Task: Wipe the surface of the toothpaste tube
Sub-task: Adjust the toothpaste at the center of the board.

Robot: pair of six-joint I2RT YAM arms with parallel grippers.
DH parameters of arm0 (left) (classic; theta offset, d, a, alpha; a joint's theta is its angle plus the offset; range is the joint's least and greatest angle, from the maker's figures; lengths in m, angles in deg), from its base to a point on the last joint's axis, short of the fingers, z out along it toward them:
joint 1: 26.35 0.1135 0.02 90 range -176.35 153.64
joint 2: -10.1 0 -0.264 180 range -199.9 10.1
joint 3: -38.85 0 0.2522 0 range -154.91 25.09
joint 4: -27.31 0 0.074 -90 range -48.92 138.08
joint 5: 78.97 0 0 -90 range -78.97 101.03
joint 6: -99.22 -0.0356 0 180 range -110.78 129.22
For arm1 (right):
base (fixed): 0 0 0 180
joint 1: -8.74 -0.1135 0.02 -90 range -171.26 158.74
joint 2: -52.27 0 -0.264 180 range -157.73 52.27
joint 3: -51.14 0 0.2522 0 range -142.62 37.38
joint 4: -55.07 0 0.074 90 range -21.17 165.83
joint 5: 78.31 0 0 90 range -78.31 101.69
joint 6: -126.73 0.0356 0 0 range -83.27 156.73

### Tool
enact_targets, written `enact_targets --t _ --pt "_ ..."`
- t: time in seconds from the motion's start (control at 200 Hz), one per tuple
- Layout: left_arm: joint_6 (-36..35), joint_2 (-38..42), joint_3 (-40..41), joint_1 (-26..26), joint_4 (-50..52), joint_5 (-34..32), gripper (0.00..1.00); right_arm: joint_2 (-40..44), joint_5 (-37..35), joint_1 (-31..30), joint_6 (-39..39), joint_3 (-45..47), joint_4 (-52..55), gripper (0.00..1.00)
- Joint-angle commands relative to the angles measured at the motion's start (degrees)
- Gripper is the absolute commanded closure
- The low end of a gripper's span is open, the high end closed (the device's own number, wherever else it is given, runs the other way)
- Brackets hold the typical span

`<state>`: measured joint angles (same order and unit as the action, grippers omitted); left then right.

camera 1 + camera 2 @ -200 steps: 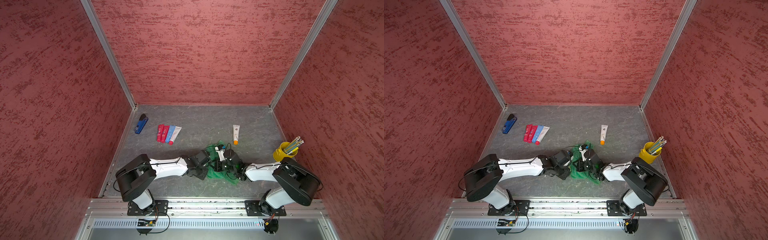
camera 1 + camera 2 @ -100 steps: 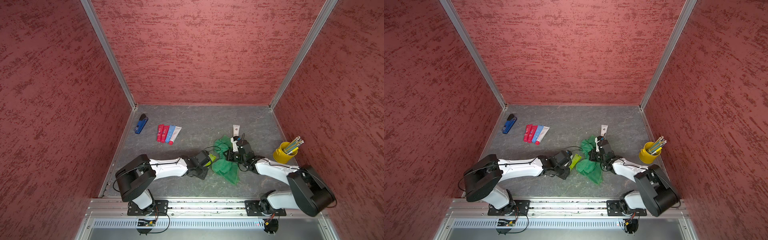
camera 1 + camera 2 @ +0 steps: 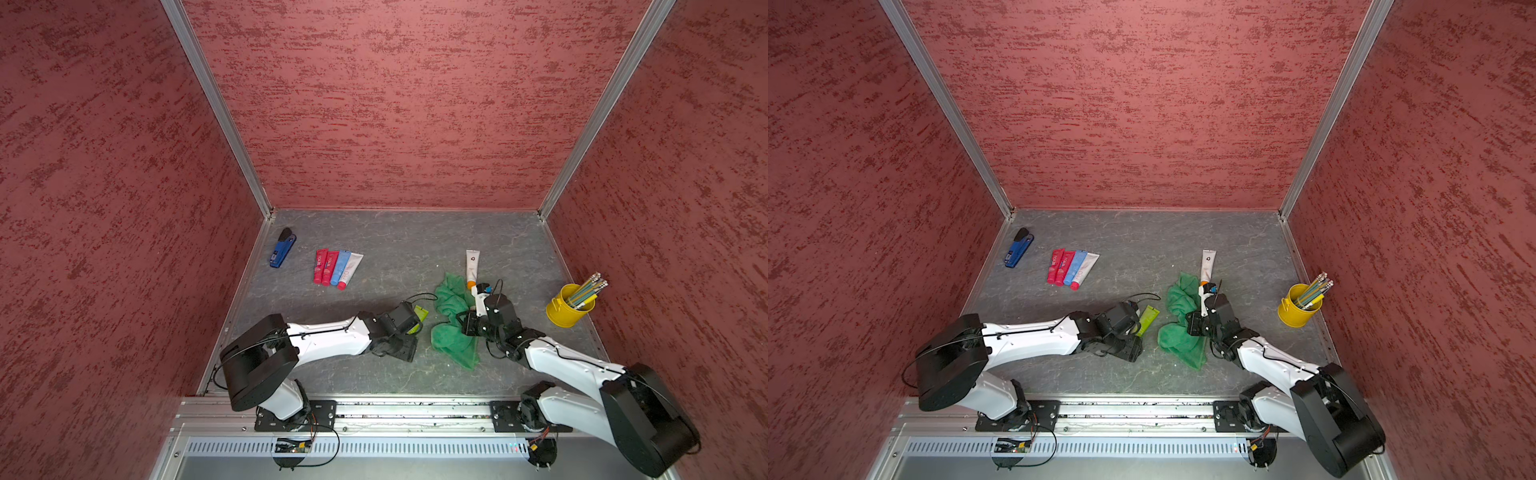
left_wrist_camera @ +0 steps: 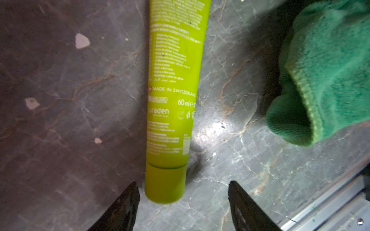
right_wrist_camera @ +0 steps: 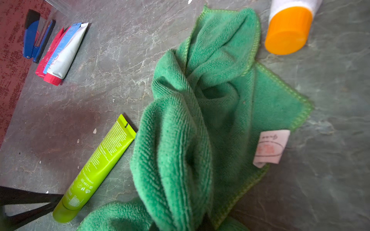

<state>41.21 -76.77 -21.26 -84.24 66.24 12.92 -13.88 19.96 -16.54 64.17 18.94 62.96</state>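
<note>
The lime-green toothpaste tube (image 3: 419,316) (image 3: 1148,319) lies flat on the grey table, its printed side up in the left wrist view (image 4: 172,100). My left gripper (image 4: 182,183) is open; the tube's cap end sits between the fingers, close to one finger (image 4: 128,200) and gripped by neither. A crumpled green cloth (image 3: 451,328) (image 5: 200,120) lies just right of the tube, and my right gripper (image 3: 465,324) is shut on a fold of it. Cloth hides the right jaws in the right wrist view, where the tube (image 5: 98,166) lies beside the cloth.
A white tube with an orange cap (image 3: 472,266) lies just behind the cloth. Several red, blue and white tubes (image 3: 336,268) and a blue stapler (image 3: 282,252) lie at the back left. A yellow bucket of pencils (image 3: 570,309) stands at the right wall.
My left gripper has opened and let the green tube down on the table. The right gripper has dragged the cloth off the tube, toward the right.
</note>
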Motion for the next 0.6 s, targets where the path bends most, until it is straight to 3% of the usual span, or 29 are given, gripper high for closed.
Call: enact_targets --t 0.0,0.14,0.286,0.416,0.596 --pt "0.47 4.62 -1.13 1.07 1.66 2.3 0.29 0.01 -0.63 0.33 -1.09 -0.41 -1.17 1.0" --pt "-2.29 8.86 -0.9 11.99 -1.28 14.08 0.42 -0.33 -0.28 0.32 -1.16 -0.4 -1.49 1.0" --pt "-6.26 4.79 -2.71 20.7 -3.84 25.67 0.5 -0.78 0.04 0.35 -1.25 -0.46 -1.61 1.0" --pt "-7.63 -1.23 -2.55 23.99 -8.93 32.18 0.55 -0.82 0.26 0.34 -1.25 -0.37 -1.84 1.0" --pt "-8.16 -7.38 -2.43 23.07 -13.72 34.76 0.56 -1.27 0.86 0.32 -1.43 -0.54 -1.96 1.0"
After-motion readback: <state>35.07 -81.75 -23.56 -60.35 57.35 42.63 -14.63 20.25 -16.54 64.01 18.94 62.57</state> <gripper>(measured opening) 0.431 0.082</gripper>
